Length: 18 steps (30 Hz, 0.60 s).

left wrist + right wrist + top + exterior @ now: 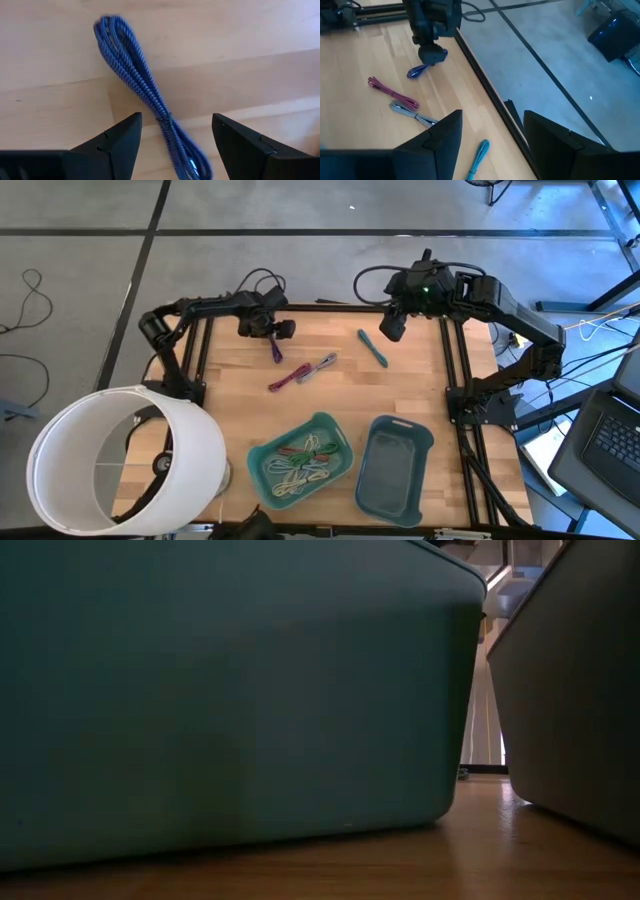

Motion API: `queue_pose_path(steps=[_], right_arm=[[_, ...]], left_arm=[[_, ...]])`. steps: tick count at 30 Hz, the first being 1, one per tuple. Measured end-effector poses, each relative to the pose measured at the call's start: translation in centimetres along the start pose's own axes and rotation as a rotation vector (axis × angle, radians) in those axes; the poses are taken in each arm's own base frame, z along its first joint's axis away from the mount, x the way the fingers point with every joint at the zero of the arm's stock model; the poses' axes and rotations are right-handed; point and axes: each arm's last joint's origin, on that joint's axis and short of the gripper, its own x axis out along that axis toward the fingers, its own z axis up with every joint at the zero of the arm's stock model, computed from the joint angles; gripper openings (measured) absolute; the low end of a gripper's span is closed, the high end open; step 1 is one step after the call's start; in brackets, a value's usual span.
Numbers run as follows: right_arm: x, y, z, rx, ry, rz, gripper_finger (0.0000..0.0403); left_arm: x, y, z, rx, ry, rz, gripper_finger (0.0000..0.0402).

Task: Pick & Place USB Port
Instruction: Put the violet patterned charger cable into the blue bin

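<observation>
A blue braided USB cable (145,90), tied in a bundle, lies flat on the wooden table (420,395) at the far left (276,350). My left gripper (176,118) is open and points down over the cable's far part. One finger stands on each side of the cable, and neither touches it. From across the table, the right wrist view shows the left gripper (432,52) just above the cable (418,71). My right gripper (392,325) is open and raised over the table's far right, with nothing between its fingers (492,117).
Red (285,378), grey (318,366) and teal (373,347) cable bundles lie mid-table. A teal bin (262,472) holding several cables and an empty blue bin (395,465) stand at the near edge and fill the low view. A white cylinder (120,460) stands near left.
</observation>
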Motion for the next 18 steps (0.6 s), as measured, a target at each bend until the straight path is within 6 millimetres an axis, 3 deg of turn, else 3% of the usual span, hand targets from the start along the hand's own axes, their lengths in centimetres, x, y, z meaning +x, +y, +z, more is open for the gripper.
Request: queue_pose_path(steps=[6, 11, 14, 18], right_arm=[[0.0, 0.0, -0.2, -0.005, 0.018, 0.0, 0.0216], [0.0, 0.0, -0.2, -0.005, 0.017, 0.0, 0.0216], [0.0, 0.0, -0.2, -0.005, 0.017, 0.0, 0.0216], [0.0, 0.0, -0.2, -0.004, 0.016, 0.0, 0.0216]], left_arm=[[2.7, 0.2, -0.1, 0.002, 0.064, 0.062, 0.0235], [3.2, 0.1, -0.3, 0.087, 0.07, 0.082, 0.0215], [3.0, 0.0, -0.5, 0.137, 0.053, 0.098, 0.0153], [1.9, -0.7, -0.3, 0.192, 0.018, 0.01, 0.0029]])
